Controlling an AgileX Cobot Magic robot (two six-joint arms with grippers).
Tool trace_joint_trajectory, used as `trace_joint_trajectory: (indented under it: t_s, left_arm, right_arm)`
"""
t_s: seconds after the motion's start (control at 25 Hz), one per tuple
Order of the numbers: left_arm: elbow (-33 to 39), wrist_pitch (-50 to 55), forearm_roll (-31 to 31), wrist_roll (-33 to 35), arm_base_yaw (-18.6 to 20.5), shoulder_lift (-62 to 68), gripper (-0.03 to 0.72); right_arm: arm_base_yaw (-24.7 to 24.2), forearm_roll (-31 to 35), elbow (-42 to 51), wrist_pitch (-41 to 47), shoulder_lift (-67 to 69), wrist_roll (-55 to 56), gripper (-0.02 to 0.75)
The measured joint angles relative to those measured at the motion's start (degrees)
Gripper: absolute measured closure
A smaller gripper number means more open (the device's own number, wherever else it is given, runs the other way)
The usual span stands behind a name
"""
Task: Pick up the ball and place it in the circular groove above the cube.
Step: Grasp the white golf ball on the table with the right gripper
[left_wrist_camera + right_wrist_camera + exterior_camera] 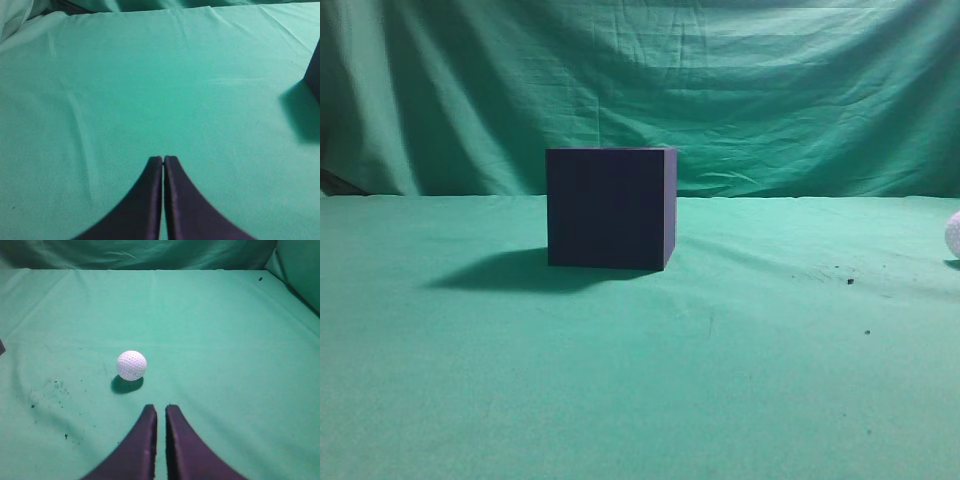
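The dark navy cube (610,208) stands on the green cloth in the middle of the exterior view; its top groove does not show from this height. One corner of it shows at the right edge of the left wrist view (314,70). The white dimpled ball (131,365) lies on the cloth just ahead and left of my right gripper (161,407), apart from it; its edge shows at the far right of the exterior view (953,235). My right gripper is shut and empty. My left gripper (163,159) is shut and empty over bare cloth, left of the cube.
Green cloth covers the table (640,380) and hangs as a backdrop (720,90). Small dark specks (47,392) lie on the cloth left of the ball. Neither arm shows in the exterior view.
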Motion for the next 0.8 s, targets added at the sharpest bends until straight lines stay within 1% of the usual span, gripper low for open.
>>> trace_joint_trajectory:
  t_s: [0.8]
  left_arm:
    - [0.0, 0.0, 0.0, 0.0, 0.0, 0.0, 0.688]
  right_arm:
    - [0.0, -0.1, 0.0, -0.2, 0.0, 0.0, 0.738]
